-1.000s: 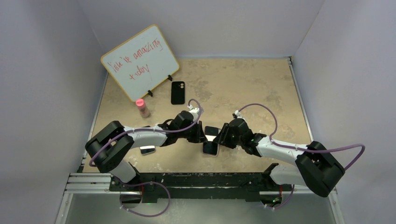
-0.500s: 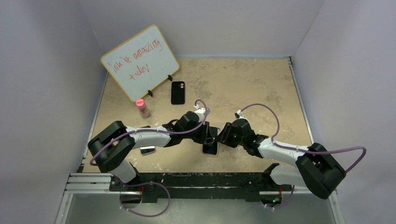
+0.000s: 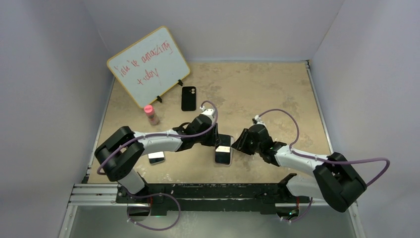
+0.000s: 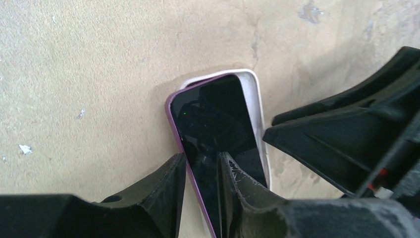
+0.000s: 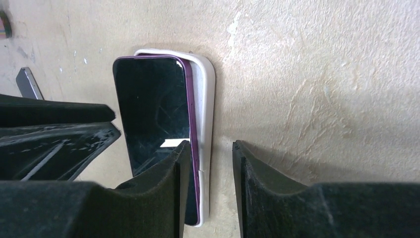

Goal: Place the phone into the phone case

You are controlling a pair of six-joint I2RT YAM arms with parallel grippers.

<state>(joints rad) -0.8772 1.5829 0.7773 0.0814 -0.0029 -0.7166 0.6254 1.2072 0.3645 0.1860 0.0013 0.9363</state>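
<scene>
The phone [image 4: 213, 119] has a glossy black screen and a purple rim. It lies askew on a white phone case [image 4: 255, 114], whose rim shows along its right side and far end, also in the right wrist view [image 5: 204, 99]. Both lie at mid-table [image 3: 223, 155]. My left gripper [image 4: 200, 159] is narrowly open over the phone's left edge, one finger on the screen. My right gripper [image 5: 210, 145] is narrowly open and straddles the case's right rim, holding nothing. A matte black phone-shaped shell [image 3: 188, 98] with a camera cutout lies apart at the back.
A whiteboard [image 3: 147, 64] leans at the back left with a pink-capped bottle [image 3: 151, 115] in front of it. Another small phone [image 3: 156, 158] lies by the left arm. Grey walls close in both sides.
The left gripper has swung in over the phone's far end. The phone now lies lower on the white case. The right gripper has drawn back slightly to the right.
</scene>
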